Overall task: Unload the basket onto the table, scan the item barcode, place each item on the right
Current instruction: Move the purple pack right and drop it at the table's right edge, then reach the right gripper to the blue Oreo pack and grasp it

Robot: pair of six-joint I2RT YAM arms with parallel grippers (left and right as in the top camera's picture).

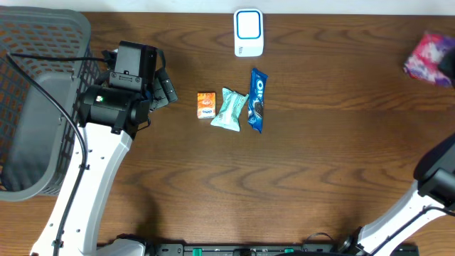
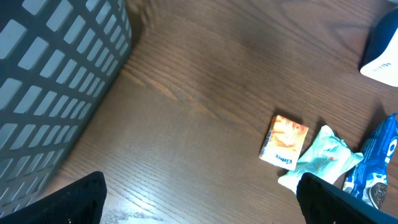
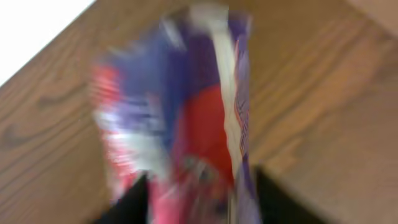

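Brown wooden bench [image 1: 320, 178] carries a white scanner [image 1: 249, 32] and three snacks [image 1: 230, 109] just below it. Left fingers [image 2: 74, 202] gape wide, empty — the purple-red packet [image 3: 186, 124] sits blurred between the right fingers [image 3: 134, 202], at the bench's far right edge; whether they grip it I cannot tell

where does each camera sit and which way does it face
Overhead: above the table, facing straight down; the left arm shows.
Left wrist: on the left arm, facing down at the orange box; open left end effector at bottom.
Right wrist: on the right arm, facing a blurred purple packet between its fingertips.
Shared: overhead and left wrist both show the orange box.
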